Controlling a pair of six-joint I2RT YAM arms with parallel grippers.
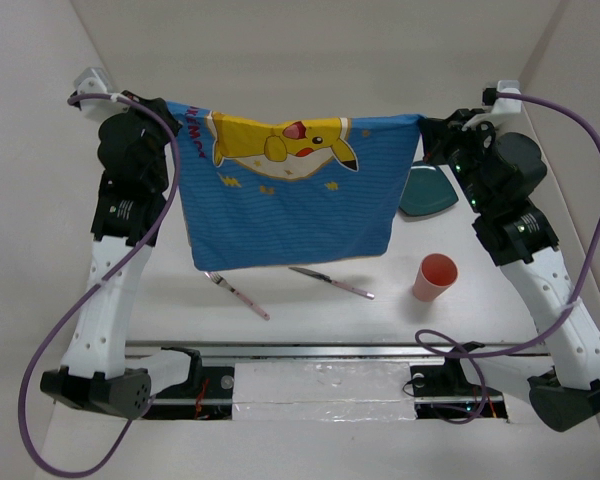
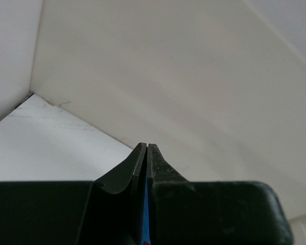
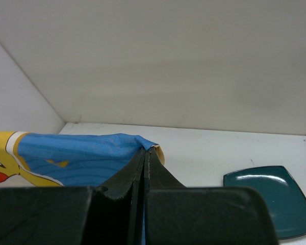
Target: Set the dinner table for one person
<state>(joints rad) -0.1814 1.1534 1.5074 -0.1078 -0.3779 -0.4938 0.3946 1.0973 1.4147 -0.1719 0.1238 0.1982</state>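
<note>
A blue cloth placemat (image 1: 285, 195) with a yellow cartoon figure hangs stretched in the air above the white dinner table (image 1: 320, 335). My left gripper (image 1: 172, 106) is shut on its upper left corner and my right gripper (image 1: 426, 122) on its upper right corner. In the left wrist view the left gripper (image 2: 146, 146) has its jaws pressed together, with a thin blue strip of placemat (image 2: 145, 217) between them. In the right wrist view the right gripper (image 3: 147, 149) pinches the bunched corner of the placemat (image 3: 76, 159).
A fork (image 1: 238, 293) and a knife (image 1: 330, 282) lie on the table below the cloth's lower edge. A salmon cup (image 1: 436, 277) stands to the right. A teal square plate (image 1: 427, 192) (image 3: 270, 199) lies at the back right. White walls enclose the table.
</note>
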